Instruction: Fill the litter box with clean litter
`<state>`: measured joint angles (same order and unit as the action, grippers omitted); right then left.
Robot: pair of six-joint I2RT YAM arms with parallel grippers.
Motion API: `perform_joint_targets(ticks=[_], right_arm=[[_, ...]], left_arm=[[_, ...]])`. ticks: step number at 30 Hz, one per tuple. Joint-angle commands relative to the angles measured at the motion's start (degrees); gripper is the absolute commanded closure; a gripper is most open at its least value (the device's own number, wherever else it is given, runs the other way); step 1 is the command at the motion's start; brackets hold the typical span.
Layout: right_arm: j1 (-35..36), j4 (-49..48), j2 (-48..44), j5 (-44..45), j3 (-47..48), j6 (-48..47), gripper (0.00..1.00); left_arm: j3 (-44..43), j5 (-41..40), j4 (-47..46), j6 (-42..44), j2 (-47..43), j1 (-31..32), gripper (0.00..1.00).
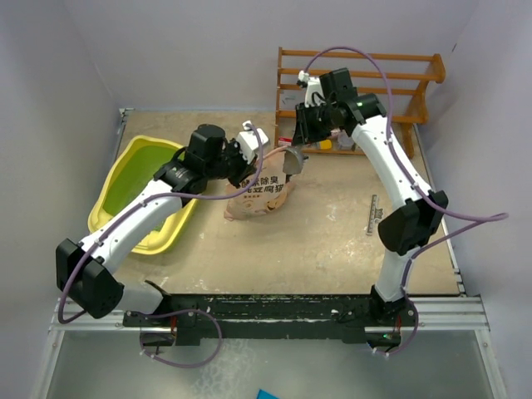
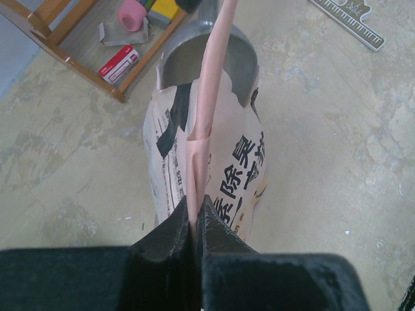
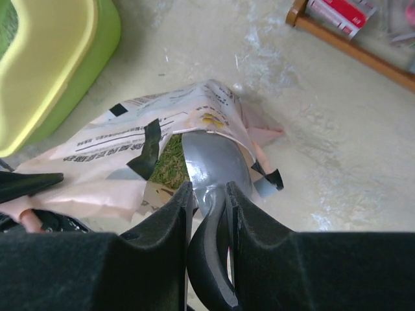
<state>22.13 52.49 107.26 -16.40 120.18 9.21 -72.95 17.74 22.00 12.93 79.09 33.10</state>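
The left gripper (image 2: pixel 194 214) pinches the bag's (image 2: pixel 220 162) top fold. The right gripper (image 3: pixel 209 194) clamps the scoop (image 3: pixel 211 162), its bowl in the bag's mouth by green litter (image 3: pixel 170 167). The box (image 1: pixel 110 184) sits left, near the bag.

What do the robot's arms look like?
The left arm and right arm are smooth white tube sections joined by chunky black joints. A thin purple cable loops along each one. The left hand and right hand each have two flat black fingers.
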Motion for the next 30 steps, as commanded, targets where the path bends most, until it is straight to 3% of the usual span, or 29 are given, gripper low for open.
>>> perform_joint_targets(ticks=[1, 13, 19, 30], right_arm=[[1.1, -2.2, -0.7, 1.2, -2.0, -1.2, 1.0], [4.2, -9.6, -2.3, 9.6, -10.7, -0.9, 1.0], [4.6, -15.3, -4.8, 9.9, -19.2, 0.9, 1.0], [5.1, -17.8, -7.1, 7.5, -25.5, 1.6, 1.0]], left_arm=[[0.1, -2.4, -6.3, -1.9, -3.0, 0.3, 1.0], [3.0, -5.5, -10.3, -2.9, -4.2, 0.3, 1.0], [5.0, -6.4, -12.5, -3.9, -5.0, 0.4, 1.0], [5.7, -7.1, -15.4, -5.1, -6.3, 0.5, 1.0]])
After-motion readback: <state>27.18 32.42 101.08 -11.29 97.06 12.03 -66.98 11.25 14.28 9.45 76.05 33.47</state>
